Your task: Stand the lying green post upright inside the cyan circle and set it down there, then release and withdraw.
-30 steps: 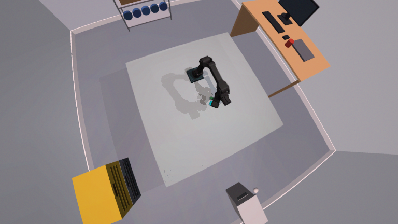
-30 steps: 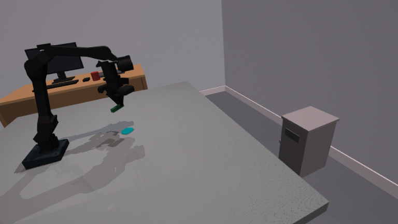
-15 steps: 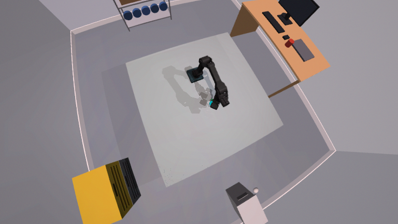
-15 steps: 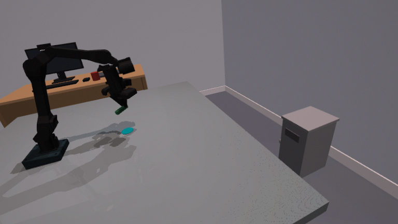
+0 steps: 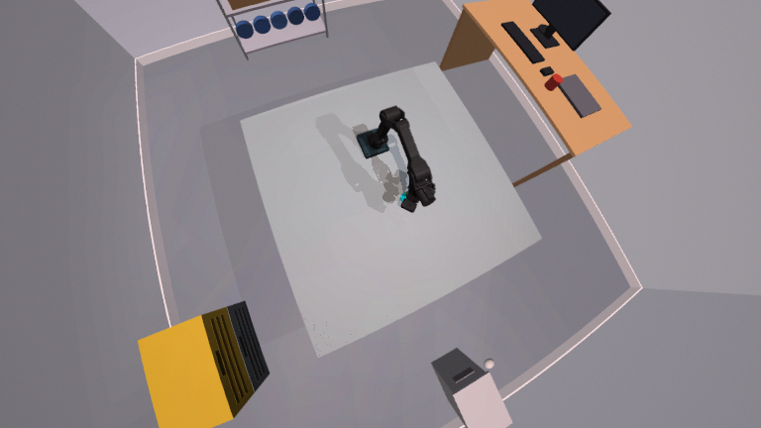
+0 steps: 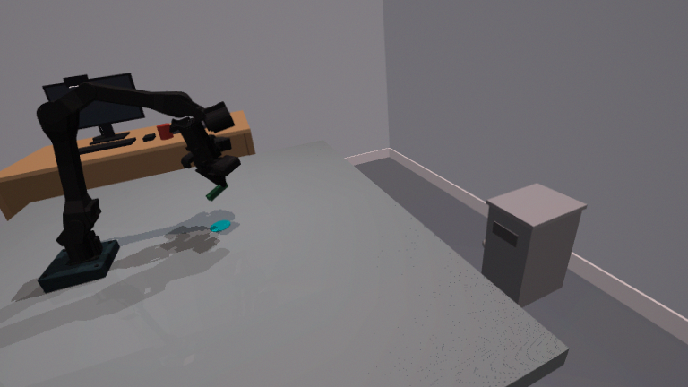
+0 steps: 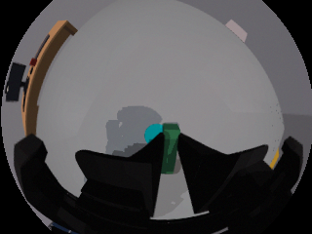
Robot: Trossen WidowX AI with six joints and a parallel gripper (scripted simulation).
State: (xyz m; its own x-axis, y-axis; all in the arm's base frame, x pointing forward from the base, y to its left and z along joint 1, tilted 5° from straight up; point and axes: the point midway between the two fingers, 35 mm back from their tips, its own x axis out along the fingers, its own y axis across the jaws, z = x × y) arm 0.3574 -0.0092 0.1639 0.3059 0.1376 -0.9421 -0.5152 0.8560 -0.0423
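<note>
The green post (image 6: 215, 193) (image 7: 170, 156) is held in the air, slanted, with one end lower than the other. My gripper (image 6: 223, 184) (image 7: 170, 136) is shut on the green post near its upper end. In the exterior view the post's free end points down and left, toward the arm's base. The cyan circle (image 6: 220, 226) (image 7: 153, 134) (image 5: 403, 197) lies flat on the table below the post, with a gap between them. In the wrist view the circle shows just left of the post, partly hidden by the left finger. In the top view the arm hides most of the post and part of the circle.
The arm's base plate (image 5: 373, 144) (image 6: 78, 272) stands on the pale table top (image 5: 359, 266) (image 6: 304, 312). A wooden desk (image 5: 595, 132) with a monitor (image 5: 571, 6) and a red cup (image 5: 553, 82) stands beyond the table. Shadows of the arm fall around the circle.
</note>
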